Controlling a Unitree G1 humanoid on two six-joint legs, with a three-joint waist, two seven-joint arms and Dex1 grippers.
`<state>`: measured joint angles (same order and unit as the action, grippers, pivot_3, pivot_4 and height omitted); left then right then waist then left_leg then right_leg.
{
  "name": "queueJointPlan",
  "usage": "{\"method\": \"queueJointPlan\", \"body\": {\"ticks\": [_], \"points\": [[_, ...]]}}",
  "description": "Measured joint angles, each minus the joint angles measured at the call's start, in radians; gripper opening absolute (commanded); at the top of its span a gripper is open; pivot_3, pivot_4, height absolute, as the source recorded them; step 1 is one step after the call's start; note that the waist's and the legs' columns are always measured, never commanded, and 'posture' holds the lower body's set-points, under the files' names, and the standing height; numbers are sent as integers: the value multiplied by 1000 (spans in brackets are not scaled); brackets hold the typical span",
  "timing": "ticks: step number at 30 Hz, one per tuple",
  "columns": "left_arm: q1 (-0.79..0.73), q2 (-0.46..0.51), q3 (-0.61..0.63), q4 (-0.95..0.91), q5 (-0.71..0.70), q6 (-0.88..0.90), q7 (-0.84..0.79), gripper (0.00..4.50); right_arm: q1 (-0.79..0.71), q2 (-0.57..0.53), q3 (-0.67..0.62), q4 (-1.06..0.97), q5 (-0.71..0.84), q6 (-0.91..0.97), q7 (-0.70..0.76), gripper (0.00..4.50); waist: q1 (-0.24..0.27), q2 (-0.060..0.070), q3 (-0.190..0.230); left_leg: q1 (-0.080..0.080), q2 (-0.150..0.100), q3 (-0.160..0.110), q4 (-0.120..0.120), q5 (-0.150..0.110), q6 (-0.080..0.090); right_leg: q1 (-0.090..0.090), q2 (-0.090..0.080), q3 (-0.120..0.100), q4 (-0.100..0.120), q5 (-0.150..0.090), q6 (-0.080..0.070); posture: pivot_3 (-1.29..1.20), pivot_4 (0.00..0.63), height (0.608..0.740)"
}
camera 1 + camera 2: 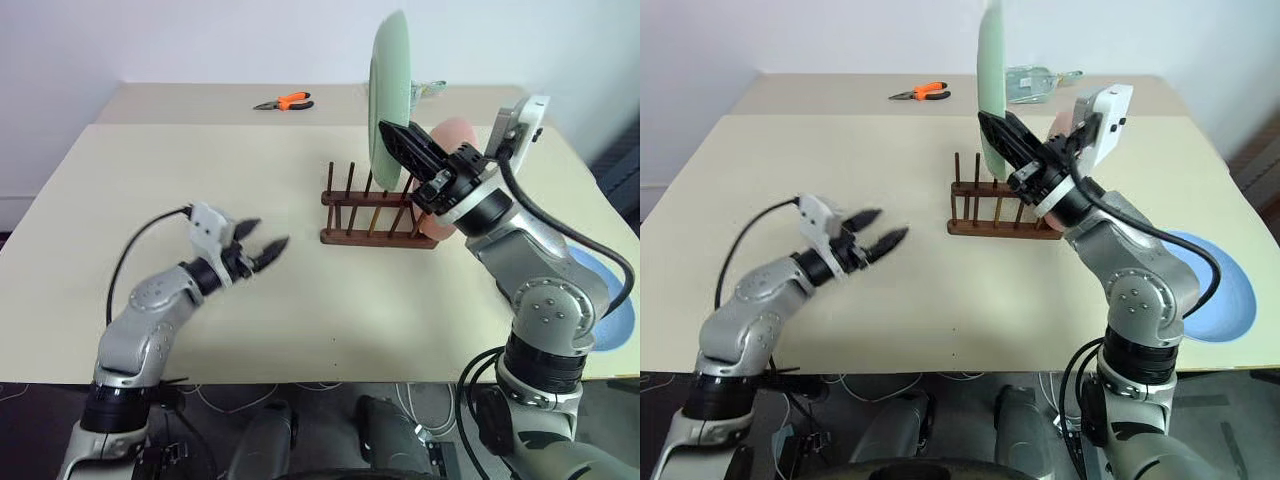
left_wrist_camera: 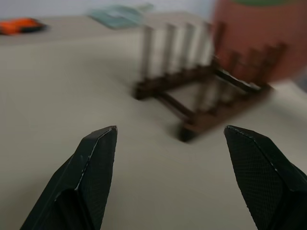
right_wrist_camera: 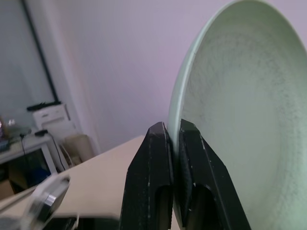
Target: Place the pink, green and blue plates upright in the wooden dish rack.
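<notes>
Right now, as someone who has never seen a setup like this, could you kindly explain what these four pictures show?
This is a humanoid robot with two arms, each ending in a two-fingered black gripper. Two pictures come from cameras in its head, looking down over a beige table; the other two come from cameras on its wrists. The right gripper is shut on the rim of a green plate, holding it upright above the wooden dish rack. A pink plate already stands in that rack. The left gripper is open and holds nothing. A blue plate lies at the table's right edge, and orange-handled pliers lie at the far side.
</notes>
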<state>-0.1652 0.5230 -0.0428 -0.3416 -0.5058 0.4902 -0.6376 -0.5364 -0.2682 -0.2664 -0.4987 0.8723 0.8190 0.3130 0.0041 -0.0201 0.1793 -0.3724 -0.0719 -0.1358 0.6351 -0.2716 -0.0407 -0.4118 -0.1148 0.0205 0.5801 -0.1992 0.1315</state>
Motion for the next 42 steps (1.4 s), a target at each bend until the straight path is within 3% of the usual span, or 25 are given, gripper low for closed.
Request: {"method": "queueJointPlan", "body": {"ticks": [3, 11, 14, 17, 22, 25, 28, 30, 32, 36, 40, 42], "points": [[34, 10, -69, -45, -16, 37, -71, 3639, 11, 0, -13, 43, 40, 29, -49, 0, -3, 2, 1, 0, 0, 1, -3, 0, 0, -3, 0, 1, 1, 0, 0, 0, 150, 740], [33, -9, -112, -103, -26, 69, -93, 3639, -24, -8, -16, 175, 88, 47, -92, 0, -17, 3, 0, 0, 1, 1, -2, 1, 0, -2, 1, 1, 1, 0, 0, 0, 150, 740], [28, -19, -127, -106, -26, 73, -86, 3687, -62, -15, -18, 235, 90, 46, -99, 1056, -17, 3, 0, 0, 1, 1, -3, 1, 0, -3, 1, 1, 1, 0, 0, 0, 150, 740], [22, -20, -128, -113, -26, 74, -81, 3687, -72, -53, 0, 250, 50, 30, -82, 2449, -16, 3, 0, 0, 0, 1, -3, 1, 0, -3, 1, 1, 0, 0, 0, 0, 150, 740], [11, -19, -128, -113, -26, 86, -79, 3687, -68, -225, 86, 182, -125, -84, 28, 2449, -15, 4, 1, -1, 0, 2, -3, 1, 0, -2, 0, 1, 0, 0, 1, 0, 150, 740], [1, -18, -139, -113, -18, 87, -84, 3687, -46, -346, 36, 128, -158, -127, 92, 2449, -11, 3, 0, -1, 0, 1, -2, 1, 0, -1, 0, 0, -1, -1, 1, 0, 150, 740], [-10, -17, -150, -107, -5, 86, -97, 3687, 49, -467, -140, 111, -103, -107, 156, 3368, 1, 3, 0, -1, 0, 2, -2, 0, 0, 1, -1, 0, -3, -1, 1, 0, 150, 740], [-20, -16, -155, -96, -4, 86, -110, 3687, 157, -526, -254, 101, -84, -86, 190, 4358, 10, 2, 0, 0, 0, 2, -2, 0, 1, 1, -1, 0, -3, -1, 1, 0, 150, 740], [-38, -15, -168, -79, 1, 84, -132, 3687, 338, -573, -320, 66, -109, -79, 232, 4443, 12, 2, 0, 0, 0, 2, -2, 0, 1, 1, -1, 0, -3, -1, 1, 0, 150, 740], [-78, -18, -193, -31, 25, 64, -176, 3687, 636, -573, -287, 33, -264, -92, 231, 4443, 6, 4, -1, 0, 0, 5, -1, 0, 1, 1, -1, 1, -2, -4, 5, 0, 150, 740], [-114, -45, -216, -8, 40, 46, -206, 3687, 769, -542, -156, 40, -426, -105, 160, 4443, 3, 6, -1, 0, 1, 6, -1, 0, 1, 1, -2, 1, -2, -4, 4, 0, 150, 740], [-116, -52, -219, -4, 42, 43, -212, 3687, 773, -538, -111, 52, -482, -111, 136, 3898, 3, 6, -1, 0, 1, 6, -1, 0, 1, 1, -2, 1, -2, -4, 4, 0, 150, 740]]}}
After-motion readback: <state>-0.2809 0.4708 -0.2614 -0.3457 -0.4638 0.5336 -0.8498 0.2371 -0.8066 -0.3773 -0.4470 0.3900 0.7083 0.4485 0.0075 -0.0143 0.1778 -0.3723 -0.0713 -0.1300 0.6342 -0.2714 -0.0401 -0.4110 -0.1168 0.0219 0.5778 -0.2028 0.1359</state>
